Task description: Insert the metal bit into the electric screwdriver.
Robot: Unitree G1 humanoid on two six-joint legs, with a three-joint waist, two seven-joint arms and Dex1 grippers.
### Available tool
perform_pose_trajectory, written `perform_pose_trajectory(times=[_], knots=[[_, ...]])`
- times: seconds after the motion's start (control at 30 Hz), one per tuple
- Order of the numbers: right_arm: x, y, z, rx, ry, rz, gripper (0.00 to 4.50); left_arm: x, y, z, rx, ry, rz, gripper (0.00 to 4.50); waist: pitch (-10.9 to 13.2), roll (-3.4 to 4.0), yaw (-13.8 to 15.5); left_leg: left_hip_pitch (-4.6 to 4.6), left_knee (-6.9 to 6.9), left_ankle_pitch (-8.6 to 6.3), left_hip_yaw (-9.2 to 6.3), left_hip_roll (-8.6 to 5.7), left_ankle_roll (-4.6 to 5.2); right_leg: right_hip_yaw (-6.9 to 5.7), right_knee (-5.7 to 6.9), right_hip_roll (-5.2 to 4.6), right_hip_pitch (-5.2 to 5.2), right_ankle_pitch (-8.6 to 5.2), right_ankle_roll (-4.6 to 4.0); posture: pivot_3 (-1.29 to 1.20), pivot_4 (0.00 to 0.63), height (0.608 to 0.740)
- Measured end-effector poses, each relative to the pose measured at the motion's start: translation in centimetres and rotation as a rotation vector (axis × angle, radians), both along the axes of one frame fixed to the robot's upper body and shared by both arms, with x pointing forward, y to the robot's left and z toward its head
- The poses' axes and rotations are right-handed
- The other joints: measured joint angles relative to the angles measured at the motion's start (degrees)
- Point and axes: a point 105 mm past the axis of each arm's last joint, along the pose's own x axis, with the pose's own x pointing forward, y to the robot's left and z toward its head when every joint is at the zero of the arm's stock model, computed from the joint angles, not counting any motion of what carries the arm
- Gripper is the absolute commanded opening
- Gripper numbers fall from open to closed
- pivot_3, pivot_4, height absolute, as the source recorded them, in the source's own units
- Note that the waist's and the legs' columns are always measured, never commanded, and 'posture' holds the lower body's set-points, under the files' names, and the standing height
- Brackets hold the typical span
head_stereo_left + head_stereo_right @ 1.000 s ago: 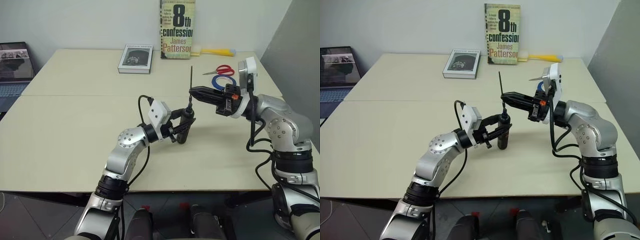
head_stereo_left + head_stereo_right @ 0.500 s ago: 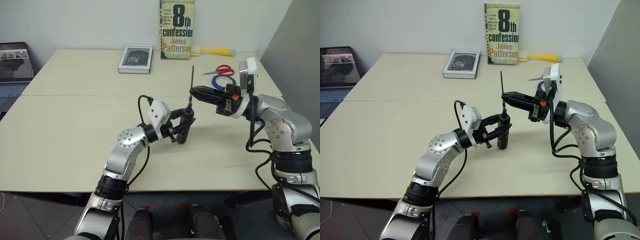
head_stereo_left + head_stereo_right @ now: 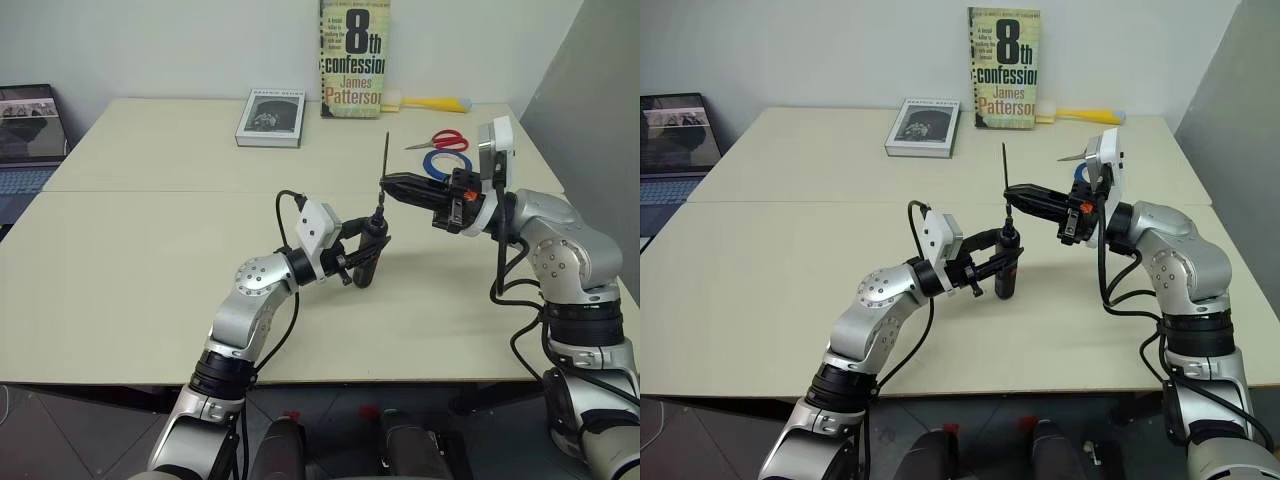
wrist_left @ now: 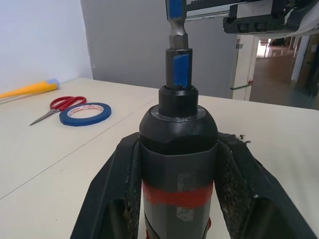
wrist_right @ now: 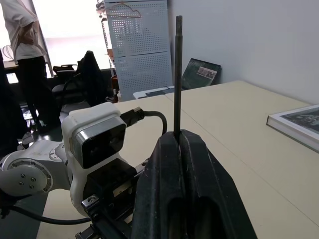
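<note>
arms (image 3: 250,290): silver | cables: black | wrist cameras: white, apparently

Centre: the electric screwdriver (image 3: 366,258) is held upright above the table (image 3: 120,260).
Above it: the metal bit (image 3: 385,165).
Far right: scissors (image 3: 440,139).

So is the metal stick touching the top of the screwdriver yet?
Touching. The left wrist view shows the metal bit entering the collar of the electric screwdriver, with no gap visible.
</note>
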Motion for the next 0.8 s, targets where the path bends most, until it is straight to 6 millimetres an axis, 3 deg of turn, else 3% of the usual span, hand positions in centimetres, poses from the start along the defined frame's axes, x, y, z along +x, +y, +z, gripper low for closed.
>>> perform_pose_trajectory(times=[0.4, 0.8], knots=[[-0.6, -0.9, -0.3, -0.063, -0.013, 0.032, 0.00, 0.0, 0.1, 0.0, 0.005, -0.001, -0.005, 1.65, 0.00, 0.00, -0.05, 0.04, 0.00, 0.00, 0.00, 0.00, 0.00, 0.00, 0.01, 0.00, 0.02, -0.05, -0.09, 0.00, 0.150, 0.740], [0.2, -1.2, 0.4, -0.184, -0.025, 0.127, 0.00, -0.1, 0.2, -0.1, 0.013, -0.003, -0.010, 1.65, -0.01, 0.01, -0.14, 0.07, 0.01, 0.00, 0.01, 0.01, 0.00, 0.01, 0.00, 0.00, 0.04, -0.06, -0.11, 0.00, 0.150, 0.740]])
